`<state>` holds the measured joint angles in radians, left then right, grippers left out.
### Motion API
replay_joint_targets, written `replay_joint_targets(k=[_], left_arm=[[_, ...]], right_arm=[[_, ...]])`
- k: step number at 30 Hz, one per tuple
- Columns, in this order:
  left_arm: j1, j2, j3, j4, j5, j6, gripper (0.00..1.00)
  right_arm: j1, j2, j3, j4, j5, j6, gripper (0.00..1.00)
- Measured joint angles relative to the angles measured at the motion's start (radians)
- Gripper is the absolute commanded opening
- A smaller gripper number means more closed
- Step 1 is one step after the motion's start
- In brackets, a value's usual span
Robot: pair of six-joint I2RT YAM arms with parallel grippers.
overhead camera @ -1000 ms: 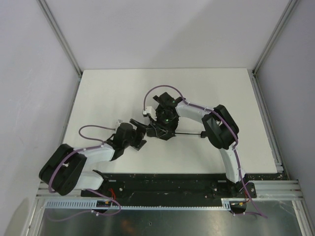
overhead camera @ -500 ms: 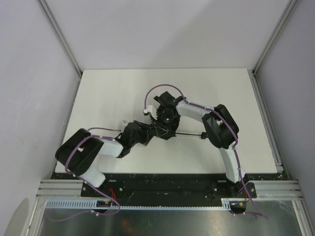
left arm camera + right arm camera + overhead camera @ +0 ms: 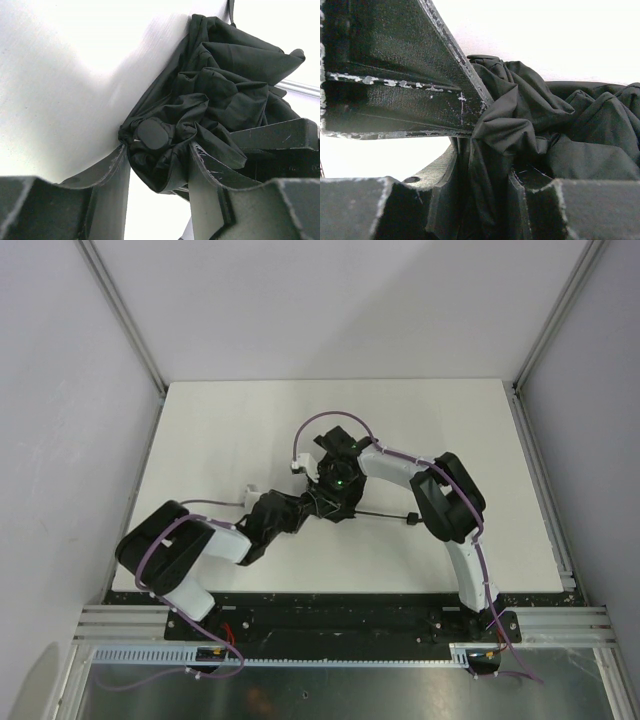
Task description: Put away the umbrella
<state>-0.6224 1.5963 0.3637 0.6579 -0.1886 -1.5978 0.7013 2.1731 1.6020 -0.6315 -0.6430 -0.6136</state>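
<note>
Cloth of compact black fabric umbrella (image 3: 225,85), mid white table (image 3: 220,430), sits pinched in left gripper (image 3: 157,150) and right gripper (image 3: 482,167); best gather folds evenly toward thin dark shaft (image 3: 380,513).

From the top the umbrella (image 3: 381,515) is mostly buried. Only the shaft and knob (image 3: 411,516) poke out, and the canopy sits under the left gripper (image 3: 300,512) and right gripper (image 3: 335,495), both too dark and small to read. On the left wrist cam the fabric runs off the right edge, and I can't tell if the 2 fingers (image 3: 112,172) really pinch it. On the right wrist cam the fingertips are sunk in folds, and a scuffed black bar (image 3: 395,75) blocks the upper left. It's part of the left gripper.
</note>
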Motion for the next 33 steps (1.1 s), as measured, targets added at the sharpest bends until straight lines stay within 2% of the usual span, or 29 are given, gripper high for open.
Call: replay_joint_targets(k=[2, 4, 6, 8, 10, 14, 16, 21, 28, 30, 33], left_arm=[[0.003, -0.006, -0.001, -0.001, 0.005, 0.021, 0.54], [0.008, -0.014, -0.004, -0.006, 0.012, 0.025, 0.69], [0.013, -0.037, -0.016, -0.014, 0.027, 0.028, 0.90], [0.014, -0.065, -0.019, -0.016, 0.041, 0.029, 0.97], [0.014, -0.079, -0.020, -0.024, 0.046, 0.026, 0.98], [0.015, -0.075, -0.019, -0.024, 0.046, -0.002, 0.92], [0.017, -0.059, -0.015, -0.024, 0.052, -0.023, 0.86], [0.016, -0.025, -0.008, -0.021, 0.062, -0.050, 0.65], [0.014, -0.027, -0.008, -0.039, 0.054, -0.005, 0.31], [0.014, -0.029, -0.006, -0.046, 0.048, 0.010, 0.23], [0.016, -0.034, -0.002, -0.057, 0.044, 0.038, 0.14]], right_arm=[[0.000, -0.002, -0.005, 0.009, -0.004, 0.004, 0.00], [0.000, -0.003, -0.010, 0.017, -0.014, 0.009, 0.00], [0.000, -0.003, -0.015, 0.022, -0.040, 0.012, 0.00], [0.000, -0.003, -0.022, 0.027, -0.063, 0.012, 0.00], [-0.003, -0.004, -0.029, 0.032, -0.081, 0.013, 0.00], [-0.013, -0.004, -0.039, 0.047, -0.113, 0.018, 0.00], [-0.019, -0.005, -0.044, 0.054, -0.132, 0.019, 0.00], [-0.028, -0.015, -0.060, 0.069, -0.157, 0.019, 0.00], [-0.026, -0.021, -0.068, 0.076, -0.153, 0.012, 0.01], [-0.021, -0.021, -0.071, 0.082, -0.142, 0.016, 0.08], [-0.014, -0.035, -0.092, 0.117, -0.116, 0.054, 0.30]])
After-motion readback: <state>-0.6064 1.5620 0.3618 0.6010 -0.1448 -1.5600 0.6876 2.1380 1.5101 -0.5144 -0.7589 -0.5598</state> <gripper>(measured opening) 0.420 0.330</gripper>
